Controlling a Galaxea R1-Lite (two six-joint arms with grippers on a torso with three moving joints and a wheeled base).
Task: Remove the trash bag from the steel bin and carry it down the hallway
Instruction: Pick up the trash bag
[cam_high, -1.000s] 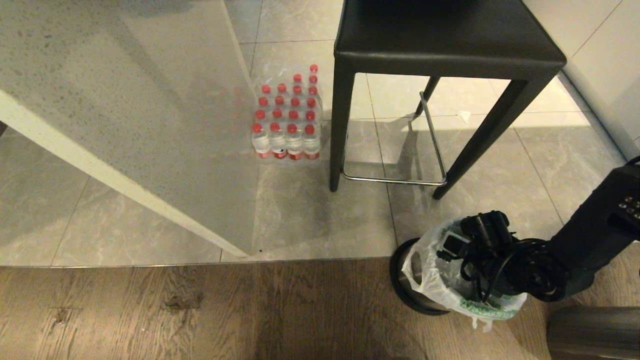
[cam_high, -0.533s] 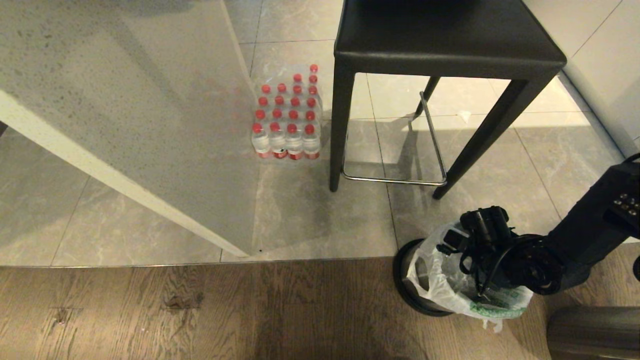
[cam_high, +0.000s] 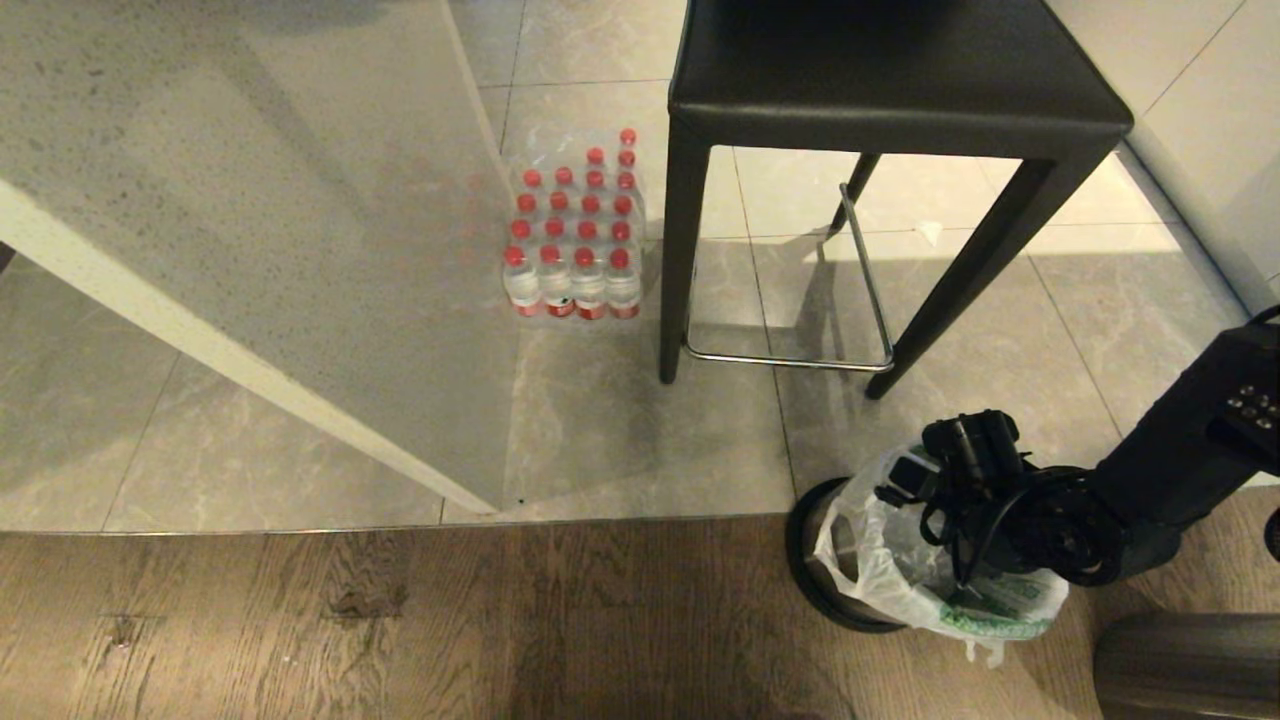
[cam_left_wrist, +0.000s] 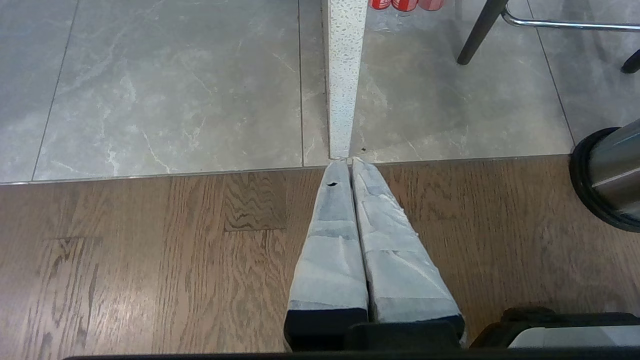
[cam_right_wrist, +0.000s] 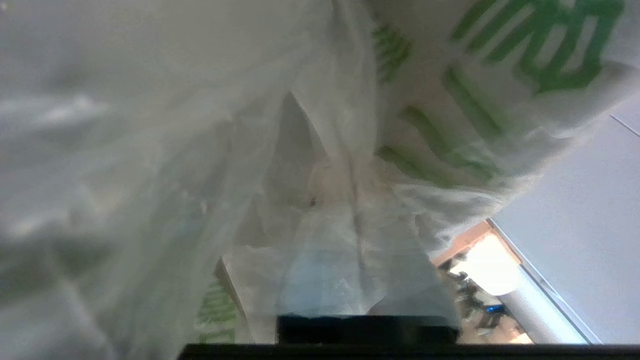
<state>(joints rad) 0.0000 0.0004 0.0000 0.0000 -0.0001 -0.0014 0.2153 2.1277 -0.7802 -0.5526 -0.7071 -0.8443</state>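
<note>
The right gripper appears clenched on the thin translucent green-printed trash bag in the shiny black-rimmed steel bin, so a straight upward lift comes next.

A home kitchen or dining corner, seen from above. A speckled pale stone worktop juts out like an island or breakfast bar, and a tall black bar stool with a chrome footrest stands beside it. The floor changes from grey marble-look tiles to brown wood planks (a thin metal strip marks the join). A shrink-wrapped pack of red-capped water bottles sits on the tiles, and a small steel bin lined with a shopping bag stands nearby.
</note>
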